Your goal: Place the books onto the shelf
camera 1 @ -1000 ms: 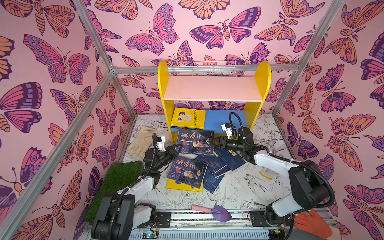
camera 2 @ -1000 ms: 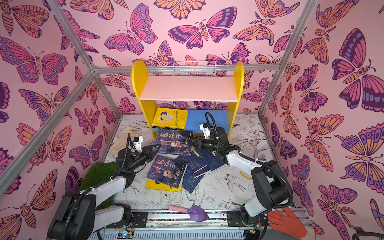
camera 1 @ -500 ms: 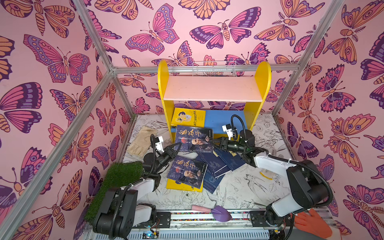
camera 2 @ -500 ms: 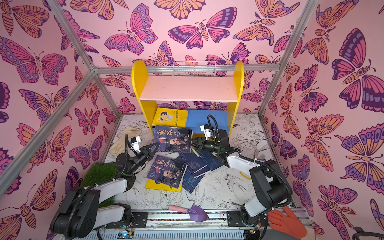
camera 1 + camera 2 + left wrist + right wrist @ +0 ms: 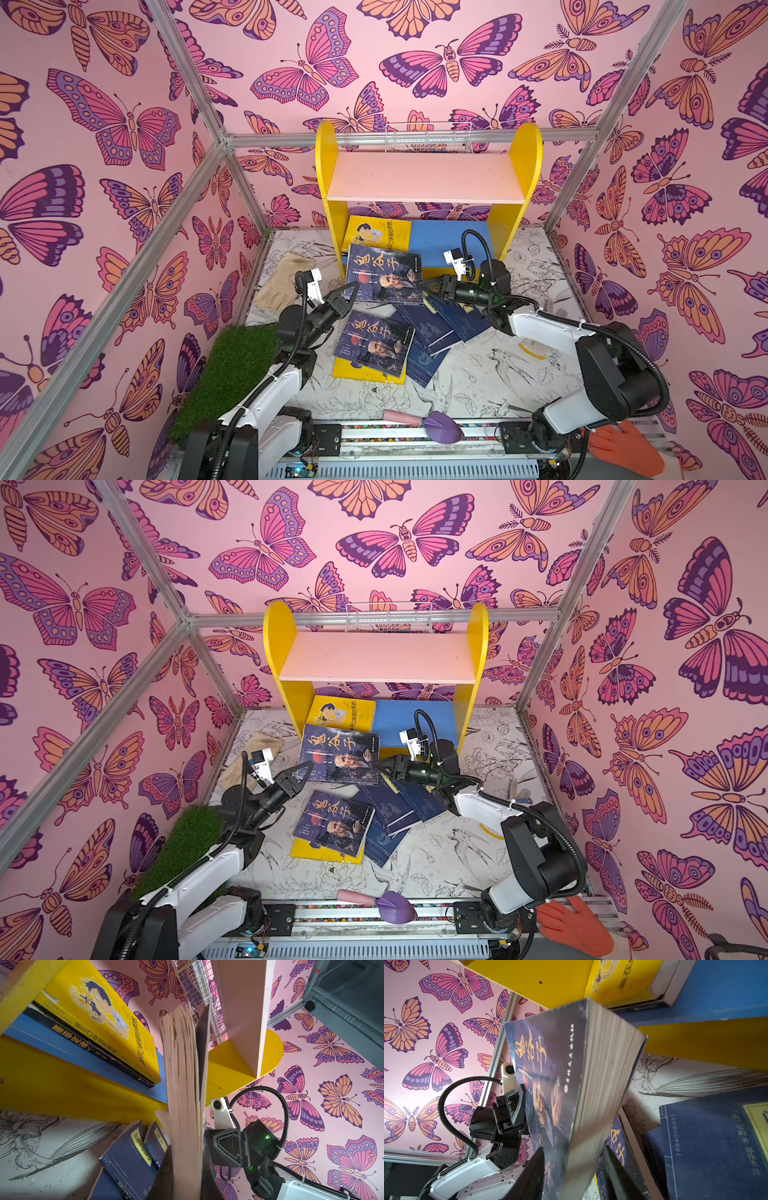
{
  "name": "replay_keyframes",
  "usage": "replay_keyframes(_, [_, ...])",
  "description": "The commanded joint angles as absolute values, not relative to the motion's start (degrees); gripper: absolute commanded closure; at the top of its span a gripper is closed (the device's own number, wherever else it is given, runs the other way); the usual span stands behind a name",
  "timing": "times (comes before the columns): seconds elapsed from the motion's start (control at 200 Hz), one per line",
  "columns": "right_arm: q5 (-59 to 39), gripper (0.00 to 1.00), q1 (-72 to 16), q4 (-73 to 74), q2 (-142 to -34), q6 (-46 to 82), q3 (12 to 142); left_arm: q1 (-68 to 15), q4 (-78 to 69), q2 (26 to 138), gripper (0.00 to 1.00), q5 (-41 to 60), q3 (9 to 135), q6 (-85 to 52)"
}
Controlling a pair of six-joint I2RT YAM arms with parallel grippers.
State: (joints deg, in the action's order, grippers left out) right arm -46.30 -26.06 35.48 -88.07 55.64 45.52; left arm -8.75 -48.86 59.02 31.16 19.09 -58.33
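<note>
A dark portrait-cover book (image 5: 384, 274) (image 5: 340, 754) hangs tilted in front of the shelf (image 5: 424, 178), held by my left gripper only. My left gripper (image 5: 352, 289) (image 5: 185, 1160) is shut on its left edge, with the page block between the fingers. Around its right edge my right gripper (image 5: 428, 286) (image 5: 573, 1157) is still part open. A yellow book (image 5: 378, 235) lies on a black book (image 5: 93, 1047) on the blue lower board (image 5: 453, 243). On the floor lie a second portrait book (image 5: 374, 340), a yellow book (image 5: 357, 372) under it and several navy books (image 5: 436, 332).
A grass mat (image 5: 237, 365) and a beige glove (image 5: 282, 280) lie at the left. A purple trowel (image 5: 440, 426) and an orange glove (image 5: 623, 449) sit at the front rail. A white wire basket (image 5: 428, 137) hangs behind the shelf top.
My left gripper has carried the portrait book a little up and back toward the shelf's lower board. The books on the floor have not moved.
</note>
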Motion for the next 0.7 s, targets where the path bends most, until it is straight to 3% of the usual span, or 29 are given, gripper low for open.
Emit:
replay_keyframes(0.0, [-48.1, 0.54, -26.8, 38.5, -87.6, 56.5, 46.6, -9.0, -53.9, 57.6, 1.00, 29.6, 20.3, -57.0])
replay_keyframes(0.175, [-50.5, 0.50, -26.8, 37.9, -87.9, 56.4, 46.9, -9.0, -56.3, 57.9, 1.00, 29.1, 20.9, -57.4])
replay_keyframes(0.531, [-53.8, 0.52, -28.1, 39.9, -89.7, 58.0, 49.6, -9.0, -58.3, 58.7, 1.00, 28.0, 22.0, -57.7])
replay_keyframes(0.691, [-53.8, 0.62, -28.8, 42.1, -89.6, 59.8, 51.2, -9.1, -58.3, 59.7, 1.00, 28.5, 22.0, -57.8])
